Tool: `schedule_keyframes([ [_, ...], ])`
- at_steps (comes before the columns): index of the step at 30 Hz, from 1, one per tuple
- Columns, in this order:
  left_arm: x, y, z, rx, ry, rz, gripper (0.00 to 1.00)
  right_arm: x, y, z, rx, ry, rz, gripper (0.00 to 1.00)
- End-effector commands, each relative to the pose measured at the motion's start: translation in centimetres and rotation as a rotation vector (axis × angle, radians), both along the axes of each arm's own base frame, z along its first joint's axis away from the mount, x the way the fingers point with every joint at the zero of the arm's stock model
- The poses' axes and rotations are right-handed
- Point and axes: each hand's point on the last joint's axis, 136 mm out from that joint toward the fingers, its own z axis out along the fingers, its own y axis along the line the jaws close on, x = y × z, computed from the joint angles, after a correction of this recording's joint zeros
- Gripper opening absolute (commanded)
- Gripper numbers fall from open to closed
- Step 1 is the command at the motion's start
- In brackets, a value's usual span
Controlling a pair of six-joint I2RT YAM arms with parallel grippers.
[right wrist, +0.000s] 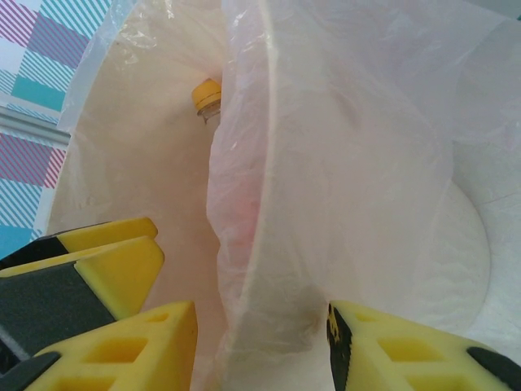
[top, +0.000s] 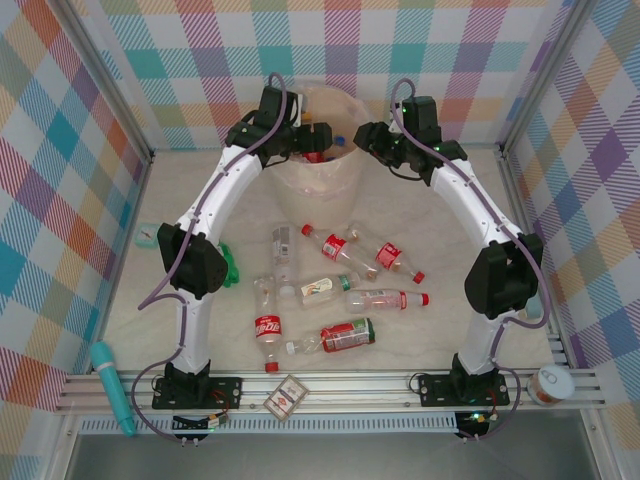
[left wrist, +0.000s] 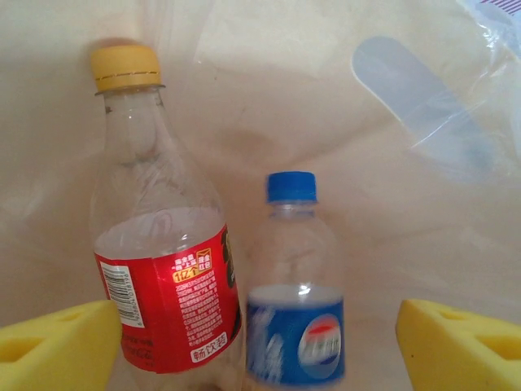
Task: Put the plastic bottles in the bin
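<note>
Your left tool (left wrist: 259,346) hangs spread wide over the bin (top: 322,180), where a yellow-capped bottle (left wrist: 163,269) and a blue-capped bottle (left wrist: 295,326) stand, your right tool (right wrist: 260,346) straddles its rim and liner (right wrist: 326,122), and the plastic bottles (top: 340,335) lying on the desk (top: 445,225) look light, slick, crushable, so grip mid-label.

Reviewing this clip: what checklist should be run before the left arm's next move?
1. The left fingers apart and empty: ok.
2. The yellow-capped bottle and blue-capped bottle inside the bin: ok.
3. The bin upright: ok.
4. The right fingers straddle the bin's rim; firm hold: cannot tell.
5. The table cleared of bottles: not ok; several lie there, such as the red-capped bottle.
</note>
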Motion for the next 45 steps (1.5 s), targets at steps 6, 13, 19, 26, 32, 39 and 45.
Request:
schedule_keyframes([
  [6, -2.7, 2.4, 13.2, -0.086, -0.283, 0.055, 0.97, -0.5, -0.4, 0.2, -0.046, -0.015, -0.002, 0.46],
  [13, -7.9, 11.9, 18.4, -0.063, -0.383, 0.278, 1.00, -0.9, -0.5, 1.9, -0.086, -0.058, 0.033, 0.57],
  [19, -14.0, 22.7, 7.6, -0.089, -0.155, 0.545, 1.00, -2.5, -1.9, 5.4, -0.168, -0.158, 0.038, 0.78],
  [26, -19.1, 25.8, -8.4, -0.056, 0.210, 0.624, 1.00, -5.8, -2.9, 8.9, -0.205, -0.218, 0.080, 0.88],
  [32, -20.6, 25.7, -17.2, -0.052, 0.399, 0.669, 0.97, -10.2, -3.6, 8.9, -0.187, -0.206, 0.119, 0.90],
  [39, -20.2, 24.9, -23.4, -0.103, 0.524, 0.700, 0.85, -13.7, -5.3, 7.0, -0.209, -0.168, 0.090, 0.90],
  [45, -20.0, 24.8, -25.0, -0.096, 0.552, 0.710, 0.67, -13.5, -5.1, 4.4, -0.184, -0.110, 0.083, 0.90],
])
